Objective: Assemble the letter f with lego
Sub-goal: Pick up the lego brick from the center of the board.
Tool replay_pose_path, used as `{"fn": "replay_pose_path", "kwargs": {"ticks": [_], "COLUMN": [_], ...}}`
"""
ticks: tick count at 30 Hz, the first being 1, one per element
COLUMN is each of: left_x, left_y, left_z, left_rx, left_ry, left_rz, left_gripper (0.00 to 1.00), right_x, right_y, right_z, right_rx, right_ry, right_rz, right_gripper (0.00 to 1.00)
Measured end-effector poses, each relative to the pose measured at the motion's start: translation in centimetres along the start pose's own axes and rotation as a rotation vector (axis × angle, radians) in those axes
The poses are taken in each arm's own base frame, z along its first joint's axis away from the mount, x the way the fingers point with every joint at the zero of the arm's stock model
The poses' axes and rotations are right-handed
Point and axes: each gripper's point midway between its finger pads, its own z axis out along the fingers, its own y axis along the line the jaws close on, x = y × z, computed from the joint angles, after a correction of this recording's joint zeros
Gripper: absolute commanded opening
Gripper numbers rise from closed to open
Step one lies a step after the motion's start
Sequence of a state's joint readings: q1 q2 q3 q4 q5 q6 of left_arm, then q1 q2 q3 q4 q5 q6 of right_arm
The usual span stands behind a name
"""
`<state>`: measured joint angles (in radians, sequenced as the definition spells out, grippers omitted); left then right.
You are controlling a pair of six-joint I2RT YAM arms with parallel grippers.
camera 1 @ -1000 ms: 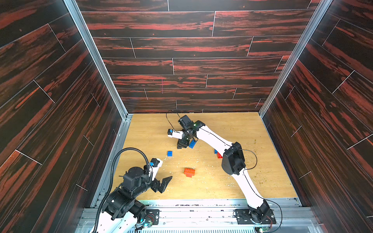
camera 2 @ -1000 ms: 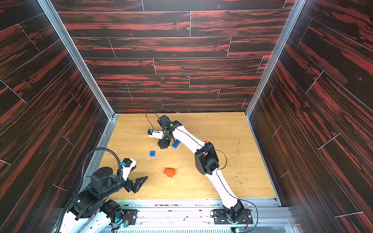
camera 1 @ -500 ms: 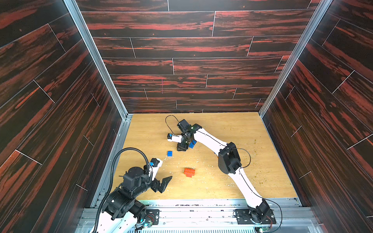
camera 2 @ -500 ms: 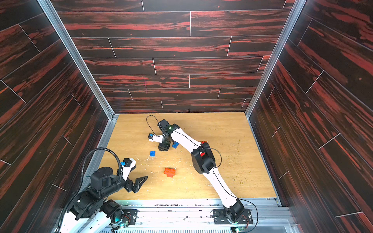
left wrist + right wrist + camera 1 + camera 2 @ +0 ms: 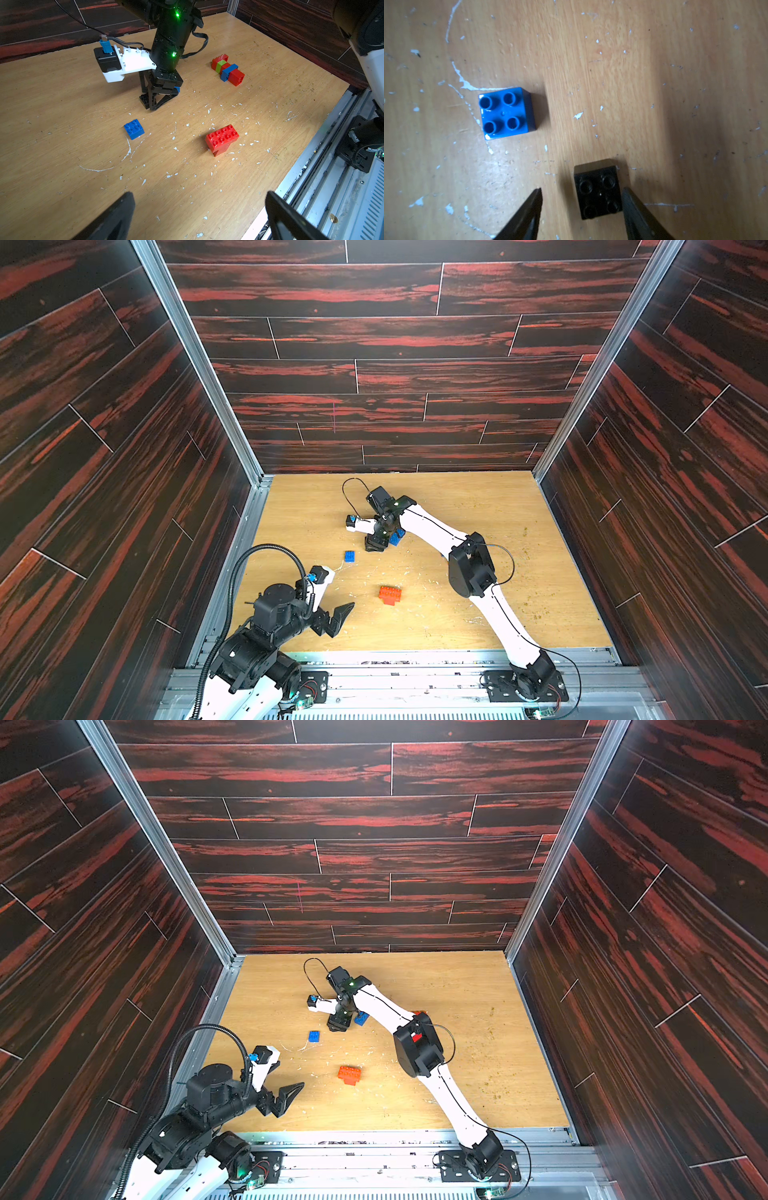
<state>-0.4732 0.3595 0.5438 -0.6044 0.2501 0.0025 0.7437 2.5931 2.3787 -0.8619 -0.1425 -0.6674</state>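
Note:
A black square lego brick (image 5: 598,193) sits on the wooden table between the fingers of my right gripper (image 5: 581,189). The jaws are open: one finger is against the brick, the other stands clear of it. A blue square brick (image 5: 506,113) lies apart beside it and shows in both top views (image 5: 349,556) (image 5: 314,1036). Another blue brick (image 5: 396,536) lies just behind the right gripper (image 5: 376,545). A red brick block (image 5: 222,139) rests mid-table. A stack of red, lime and blue bricks (image 5: 227,69) lies on its side farther back. My left gripper (image 5: 199,194) hangs wide open and empty near the front left.
White flecks and scratch marks cover the wooden table (image 5: 478,497). Dark panelled walls close in three sides. A metal rail (image 5: 415,659) runs along the front edge, by both arm bases. The right arm's elbow (image 5: 471,568) hangs over the table's middle right.
The right arm's elbow has swung a little to the left and its gripper has settled lower around the black brick, jaws slightly narrower. The left arm has not moved.

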Motion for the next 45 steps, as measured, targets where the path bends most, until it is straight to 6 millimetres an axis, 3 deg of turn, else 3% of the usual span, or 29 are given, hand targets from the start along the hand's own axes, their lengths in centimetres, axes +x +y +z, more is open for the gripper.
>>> {"fn": "replay_pose_path", "kwargs": {"ticks": [5,13,23,45], "left_x": [0.00,0.03,0.08,0.08], "left_y": [0.01,0.06,0.11,0.10], "left_z": [0.00,0.04,0.10,0.10], "left_rx": [0.000,-0.003,-0.005,-0.005], "left_ry": [0.000,0.002,0.006,0.006], "left_rz": [0.000,-0.001,-0.001,-0.001], "left_gripper": [1.00,1.00,1.00,1.00], "right_x": [0.27,0.09,-0.06,0.17], "right_y": [-0.05,0.04,0.09,0.22], "right_z": [0.36,0.34,0.34,0.79], "right_rx": [-0.006,-0.015,-0.018,-0.027], "right_ry": [0.002,-0.010,-0.017,-0.014], "right_rz": [0.004,0.003,0.004,0.007], "right_gripper": [0.63,0.52,0.57,0.55]}}
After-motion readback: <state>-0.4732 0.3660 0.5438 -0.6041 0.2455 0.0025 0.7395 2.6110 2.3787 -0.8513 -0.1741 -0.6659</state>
